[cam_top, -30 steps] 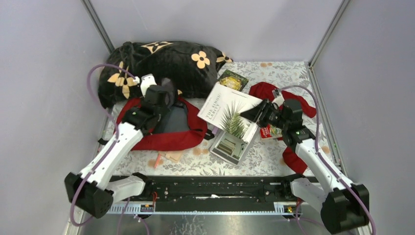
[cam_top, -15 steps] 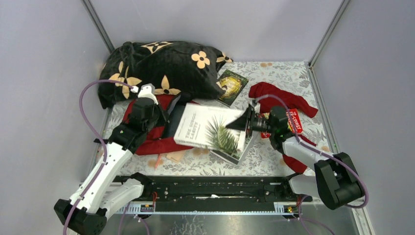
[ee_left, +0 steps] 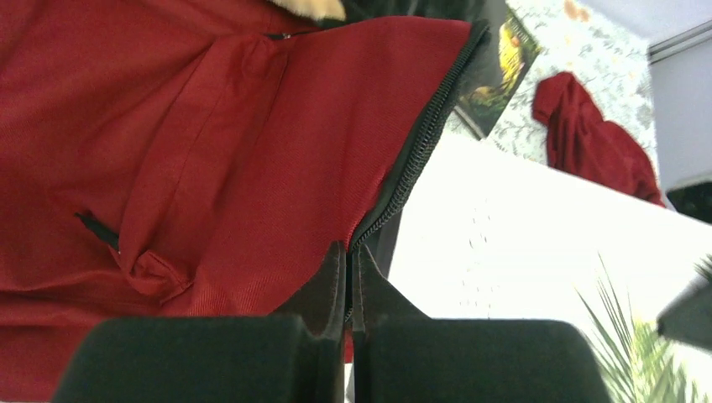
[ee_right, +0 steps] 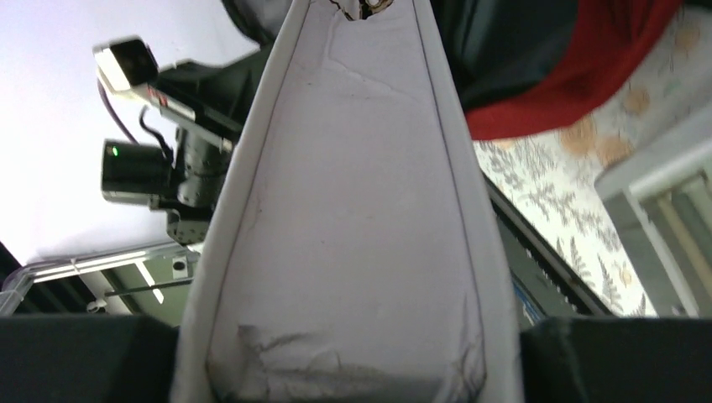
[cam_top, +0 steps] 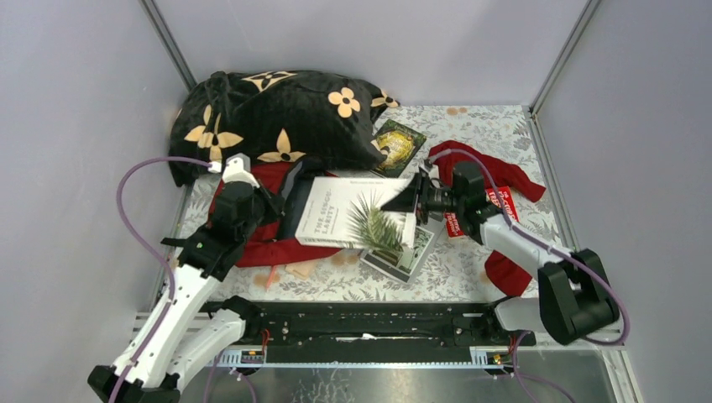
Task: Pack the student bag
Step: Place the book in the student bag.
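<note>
Pinching the student bag (ee_left: 210, 168) at its zipper is the left end effector (ee_left: 348, 256).

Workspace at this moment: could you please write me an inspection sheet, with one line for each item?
Surface: floral cloth, largely covered by things.
Job's things: student bag lies unzipped at the left; white palm book has its left end at the opening.
Clutter: black flowered blanket, small green book, red garment, another book under the white one.
Grippers: left gripper shut on the bag's zipper edge; right gripper shut on the white palm book's right edge.
Cables: purple cable loops wide off the left arm; second cable arcs over the right wrist; no snag seen.
Surroundings: grey walls, black rail at the near edge.
</note>
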Available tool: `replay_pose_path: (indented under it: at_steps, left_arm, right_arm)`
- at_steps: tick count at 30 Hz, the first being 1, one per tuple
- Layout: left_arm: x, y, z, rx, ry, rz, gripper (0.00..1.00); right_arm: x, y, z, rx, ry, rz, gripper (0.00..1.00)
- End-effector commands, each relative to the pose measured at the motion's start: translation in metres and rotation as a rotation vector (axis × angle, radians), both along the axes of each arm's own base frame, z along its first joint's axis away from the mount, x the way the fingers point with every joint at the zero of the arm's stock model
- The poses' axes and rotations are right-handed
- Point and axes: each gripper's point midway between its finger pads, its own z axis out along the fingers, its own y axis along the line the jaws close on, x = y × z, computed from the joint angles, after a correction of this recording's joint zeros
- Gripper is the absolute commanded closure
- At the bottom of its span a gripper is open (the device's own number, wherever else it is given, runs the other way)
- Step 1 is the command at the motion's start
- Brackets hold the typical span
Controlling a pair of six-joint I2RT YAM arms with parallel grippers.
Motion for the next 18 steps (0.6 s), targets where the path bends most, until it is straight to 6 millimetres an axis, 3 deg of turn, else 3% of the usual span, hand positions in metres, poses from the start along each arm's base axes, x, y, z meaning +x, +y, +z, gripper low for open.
replay_pose_path:
  at_steps: [1,3,5,9,12,15,18]
  left_arm:
    - [0.004,0.01,0.056,-0.027,-0.254,0.019,1.0]
    - [-0.001,0.012,0.067,-0.039,-0.308,0.015,1.0]
    - [-0.004,0.015,0.073,-0.05,-0.333,0.028,1.0]
    - [-0.005,0.012,0.077,-0.063,-0.352,0.014,1.0]
    - [-0.002,0.006,0.073,-0.06,-0.354,-0.019,1.0]
    - [-0.004,-0.002,0.07,-0.052,-0.362,-0.075,1.0]
    - [-0.006,-0.003,0.075,-0.021,-0.401,-0.111,1.0]
  right_arm:
    - [0.041,0.016,0.036,0.046,-0.102,-0.032,0.85]
    - [0.058,0.024,0.04,0.038,-0.104,-0.048,0.85]
    - [0.065,0.032,0.025,0.015,-0.064,-0.041,0.85]
    - [0.05,0.055,-0.016,-0.05,0.023,0.023,0.85]
    - [0.033,0.078,-0.036,-0.068,0.064,0.094,0.86]
    - [0.025,0.106,-0.039,-0.048,0.057,0.163,0.88]
    - [0.031,0.131,-0.035,-0.031,0.026,0.192,0.88]
